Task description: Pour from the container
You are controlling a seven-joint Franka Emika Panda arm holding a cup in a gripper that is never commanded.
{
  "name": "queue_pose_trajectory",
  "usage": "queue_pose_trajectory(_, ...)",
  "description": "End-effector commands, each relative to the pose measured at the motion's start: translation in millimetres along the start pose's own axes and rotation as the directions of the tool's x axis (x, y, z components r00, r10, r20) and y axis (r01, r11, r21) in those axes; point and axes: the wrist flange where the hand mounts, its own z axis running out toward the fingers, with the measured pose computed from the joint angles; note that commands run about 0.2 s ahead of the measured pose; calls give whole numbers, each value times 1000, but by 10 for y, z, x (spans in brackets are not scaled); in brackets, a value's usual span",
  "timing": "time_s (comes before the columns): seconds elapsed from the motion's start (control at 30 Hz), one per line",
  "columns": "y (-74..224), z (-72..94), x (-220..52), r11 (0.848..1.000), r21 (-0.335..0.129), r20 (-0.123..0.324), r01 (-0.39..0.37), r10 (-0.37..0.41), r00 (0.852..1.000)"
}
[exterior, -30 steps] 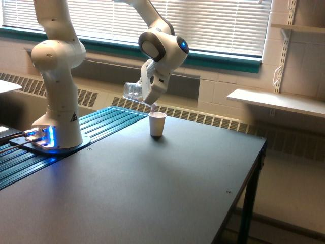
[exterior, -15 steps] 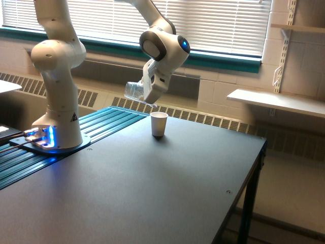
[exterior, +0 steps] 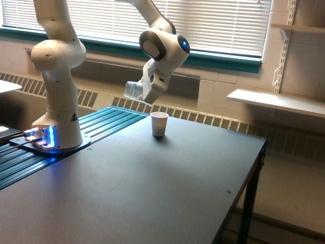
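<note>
The gripper (exterior: 147,94) is clamped on the clear plastic cup (exterior: 134,90), held tipped nearly on its side above the white paper cup (exterior: 159,124) and a little toward the exterior view's left of it. The clear cup looks see-through and pale; its contents cannot be made out. The white cup stands upright on the dark table (exterior: 152,188), its inside hidden.
</note>
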Motion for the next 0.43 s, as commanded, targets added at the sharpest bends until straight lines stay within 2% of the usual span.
queue_pose_trajectory(0.03,-2,-57,-29,1000,-2,-31,0,0,1000)
queue_pose_trajectory(0.13,-26,-145,-45,1000,-2,-84,18,-18,996)
queue_pose_trajectory(0.23,-17,-188,-78,1000,-5,-99,21,-21,995)
queue_pose_trajectory(0.3,-21,-397,-125,999,-36,-196,29,-36,980)
queue_pose_trajectory(0.33,-12,-452,-144,999,-40,-214,27,-35,976)
queue_pose_trajectory(0.43,48,-526,-167,999,-35,-227,15,-23,974)
